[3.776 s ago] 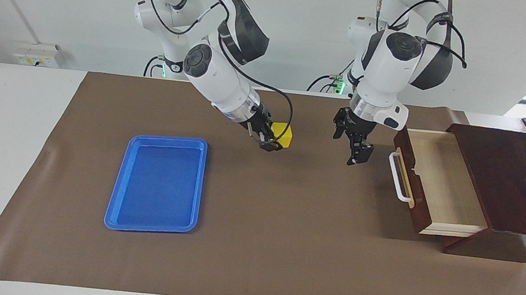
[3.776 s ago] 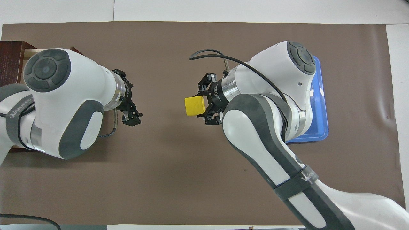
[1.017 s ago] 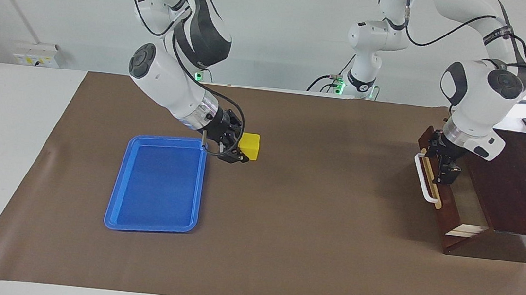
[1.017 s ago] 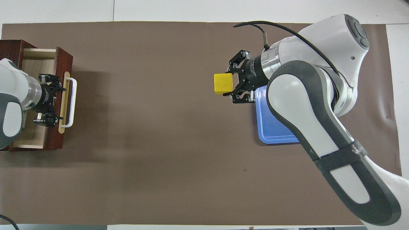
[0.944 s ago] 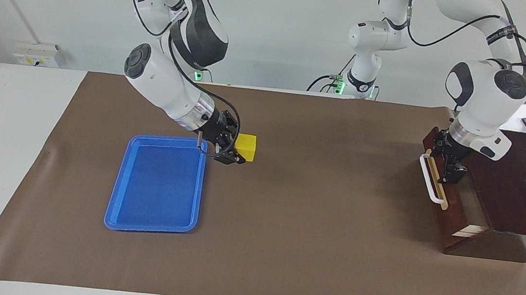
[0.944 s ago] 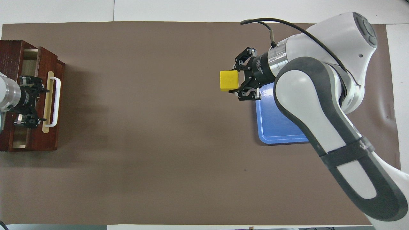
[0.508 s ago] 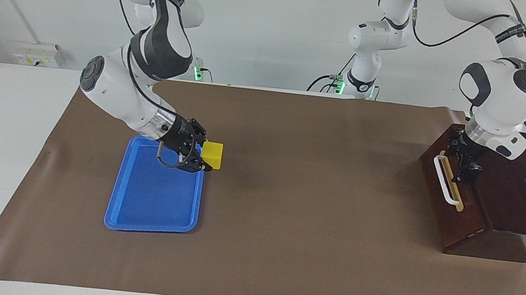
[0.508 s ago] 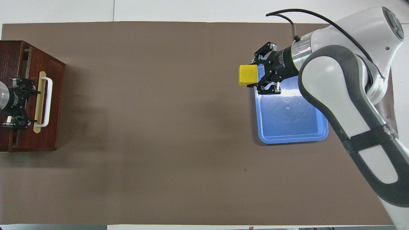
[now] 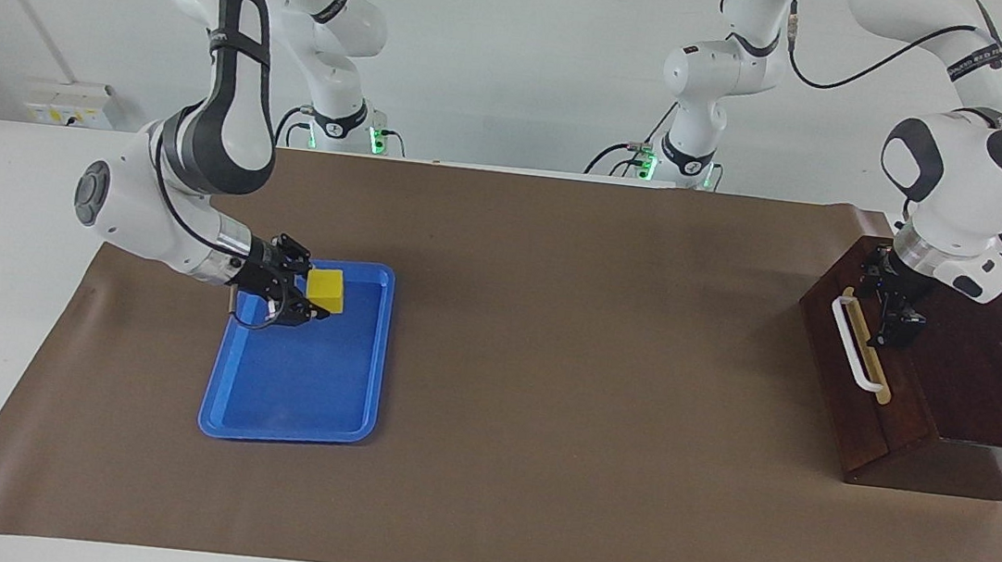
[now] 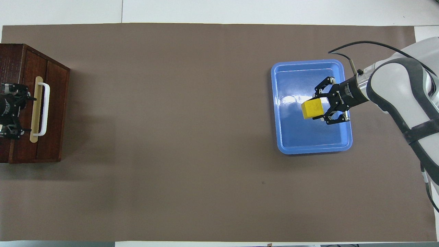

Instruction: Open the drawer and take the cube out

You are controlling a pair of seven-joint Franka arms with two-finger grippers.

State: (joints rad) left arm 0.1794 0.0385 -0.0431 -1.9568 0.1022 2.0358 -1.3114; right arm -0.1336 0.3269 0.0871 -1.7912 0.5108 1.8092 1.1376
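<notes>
The right gripper (image 9: 306, 296) was positioned over the blue tray (image 9: 363, 397), at the part of the tray nearer the robots, with its fingers (image 10: 328, 119) clamped on opposite faces of the cube (image 9: 326, 289). The cube was held above the tray floor, without touching it. The tray lay flat on the brown mat (image 9: 545, 397) toward the right arm's end of the table.

The left gripper (image 9: 896, 315) was positioned at the upright front of the dark wooden box (image 9: 985, 369), just beside the white handle (image 9: 853, 344) and tan strip (image 10: 34, 109). Its fingers were apart. The drawer (image 9: 843, 391) sat pushed fully into the box, with its front flush, at the left arm's end of the table.
</notes>
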